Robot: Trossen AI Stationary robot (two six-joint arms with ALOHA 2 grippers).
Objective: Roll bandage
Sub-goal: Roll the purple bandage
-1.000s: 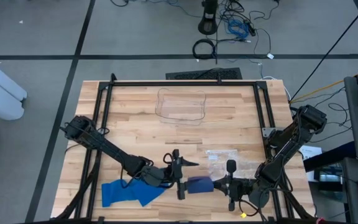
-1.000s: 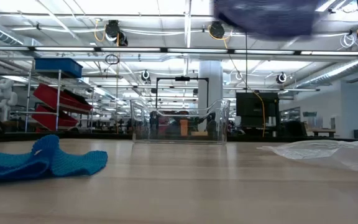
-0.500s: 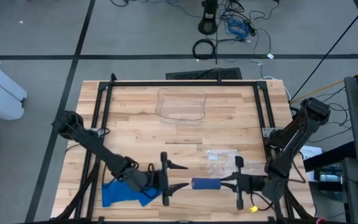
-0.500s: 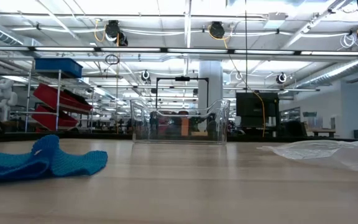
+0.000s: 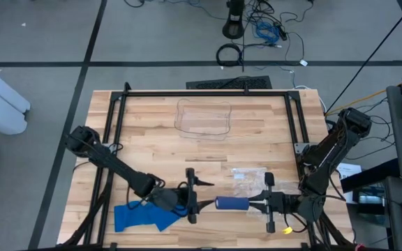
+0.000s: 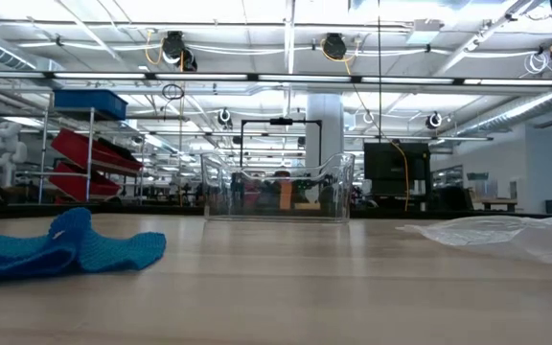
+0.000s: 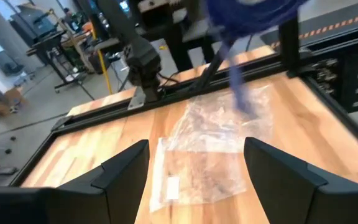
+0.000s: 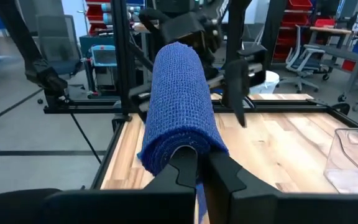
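A rolled blue bandage (image 5: 231,203) hangs level above the table's near edge, with my right gripper (image 5: 251,203) shut on its right end. In the right wrist view the roll (image 8: 182,99) runs straight away from the fingers. My left gripper (image 5: 198,197) stands open just left of the roll's free end, apart from it. In the left wrist view the roll (image 7: 253,12) shows blurred beyond the open fingers, and a short strip (image 7: 238,93) hangs from it. A loose blue bandage (image 5: 142,216) lies crumpled on the table at the near left. My right gripper pinches the roll's near end (image 8: 160,158) between its two shut fingers (image 8: 182,171), at that end's lower edge. The fingers come level from the table's right side and lie along the roll. The roll sticks out level beyond them, lifted clear of the table.
A clear plastic bag (image 5: 246,178) lies on the wood just beyond the roll. A clear open container (image 5: 204,118) stands at the far middle. A black frame (image 5: 117,125) runs round the table's edges. The low view shows the loose bandage (image 6: 65,249), container (image 6: 276,192) and bag (image 6: 506,235).
My right gripper has risen and drawn toward the table's right edge with the roll, which has left the top of the low view. My left gripper, open throughout, has drawn back from the roll toward the left, then come part of the way back.
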